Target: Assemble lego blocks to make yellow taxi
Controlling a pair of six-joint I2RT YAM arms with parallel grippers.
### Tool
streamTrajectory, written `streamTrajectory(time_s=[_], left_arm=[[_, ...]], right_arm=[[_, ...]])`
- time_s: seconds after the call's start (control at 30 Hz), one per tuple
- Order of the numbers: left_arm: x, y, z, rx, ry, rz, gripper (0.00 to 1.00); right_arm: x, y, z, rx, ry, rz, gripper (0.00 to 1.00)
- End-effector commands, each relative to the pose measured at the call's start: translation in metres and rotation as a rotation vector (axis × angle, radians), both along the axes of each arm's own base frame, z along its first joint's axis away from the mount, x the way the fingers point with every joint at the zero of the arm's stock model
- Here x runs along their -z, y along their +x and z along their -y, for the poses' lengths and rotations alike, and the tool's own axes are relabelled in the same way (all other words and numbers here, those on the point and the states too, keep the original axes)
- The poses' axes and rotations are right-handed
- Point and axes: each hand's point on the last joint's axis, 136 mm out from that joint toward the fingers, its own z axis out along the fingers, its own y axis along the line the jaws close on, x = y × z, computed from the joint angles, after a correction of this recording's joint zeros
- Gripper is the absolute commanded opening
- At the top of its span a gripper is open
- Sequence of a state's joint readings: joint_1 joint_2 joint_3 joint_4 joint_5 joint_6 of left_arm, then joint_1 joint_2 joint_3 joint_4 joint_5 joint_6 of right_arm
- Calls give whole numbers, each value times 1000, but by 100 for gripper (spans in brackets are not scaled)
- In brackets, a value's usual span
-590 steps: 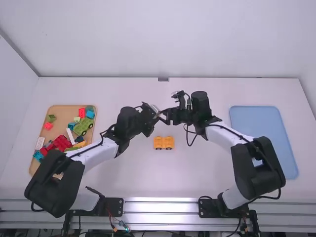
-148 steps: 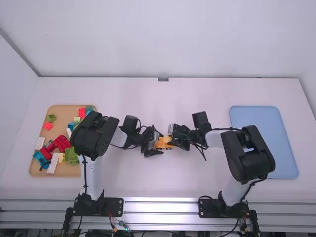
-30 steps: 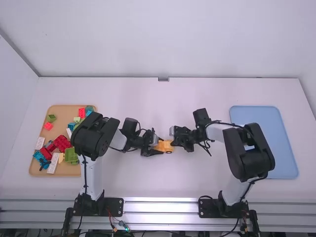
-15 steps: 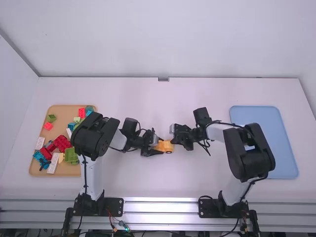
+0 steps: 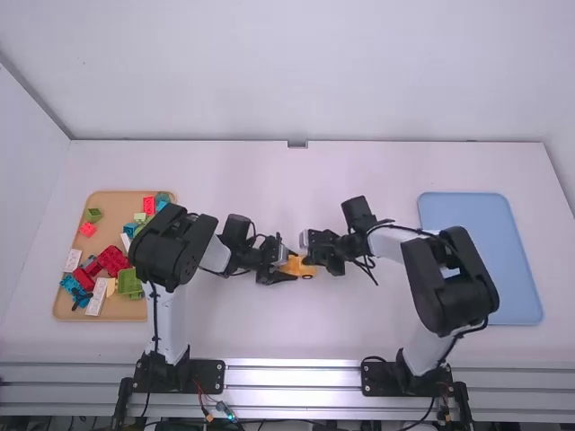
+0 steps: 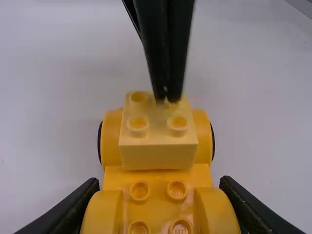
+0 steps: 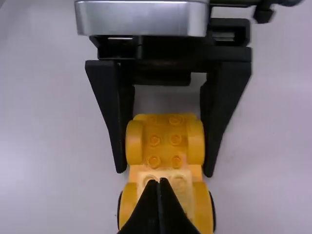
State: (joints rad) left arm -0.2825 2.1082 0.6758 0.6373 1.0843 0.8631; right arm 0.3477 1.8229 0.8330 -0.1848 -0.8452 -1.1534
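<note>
Observed in the high view: yellow wheeled base on the counter, near the center of the frame, a pale yellow block mounted on one end. Left gripper clamped on the base, one finger against each side. Right gripper with fingers together, tips at the block's studded top. Tan tray of mixed blocks at frame left; blue tray at frame right
</note>
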Motion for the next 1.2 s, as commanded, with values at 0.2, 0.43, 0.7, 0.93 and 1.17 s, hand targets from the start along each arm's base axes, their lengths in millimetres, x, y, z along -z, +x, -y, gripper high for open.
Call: streamTrajectory(time_s=[0.2, 0.43, 0.7, 0.93, 1.17], left_arm=[[8, 2, -2, -11, 26, 1, 32], [8, 2, -2, -11, 26, 1, 31], [8, 2, -2, -12, 27, 2, 31], [8, 3, -2, -12, 25, 5, 30], [8, 2, -2, -11, 25, 6, 30]], right_arm=[[12, 13, 4, 108, -109, 4, 0], [28, 4, 12, 121, -140, 10, 0], [43, -6, 33, 141, -243, -32, 0], [50, -14, 41, 111, -304, -31, 0], [58, -17, 35, 108, -397, 9, 0]])
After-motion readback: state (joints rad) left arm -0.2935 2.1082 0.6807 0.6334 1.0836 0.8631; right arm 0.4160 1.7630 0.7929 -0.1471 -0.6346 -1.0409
